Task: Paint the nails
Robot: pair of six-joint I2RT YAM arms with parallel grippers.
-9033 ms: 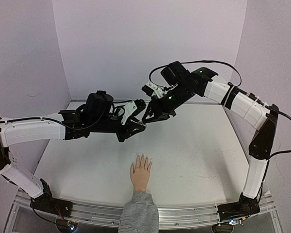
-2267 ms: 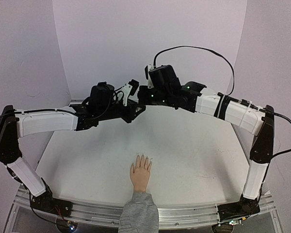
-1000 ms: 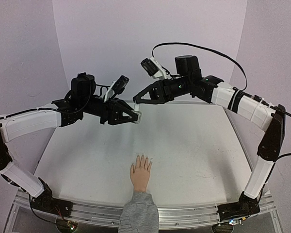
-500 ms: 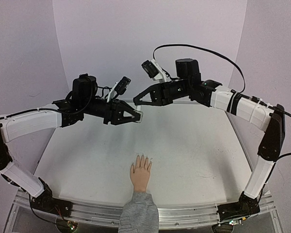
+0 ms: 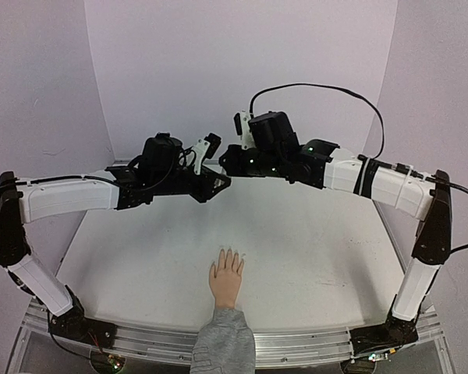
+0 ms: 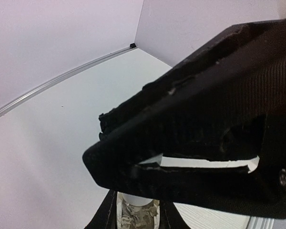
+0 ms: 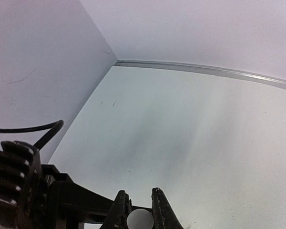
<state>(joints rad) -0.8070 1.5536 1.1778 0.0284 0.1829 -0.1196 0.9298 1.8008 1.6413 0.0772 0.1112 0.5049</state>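
White table (image 5: 312, 234) lies beneath left claw (image 5: 218, 184) and right claw (image 7: 138, 194) gripping bottle (image 6: 136, 213).

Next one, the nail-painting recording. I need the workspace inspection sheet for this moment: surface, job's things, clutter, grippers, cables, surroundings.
Surface: white table, a few faint dark specks.
Job's things: flesh-coloured hand lies palm down near the front edge, with a grey sleeve at the wrist; nails too small to judge for paint.
Clutter: nothing seen.
Grippers: left gripper shut on a whitish bottle; right gripper shut on a round pale piece, perhaps the bottle's cap. Both meet over the table's far half, apart from the hand.
Cables: black cable arcs above the right arm.
Surroundings: plain lilac walls; metal rail along the front edge.
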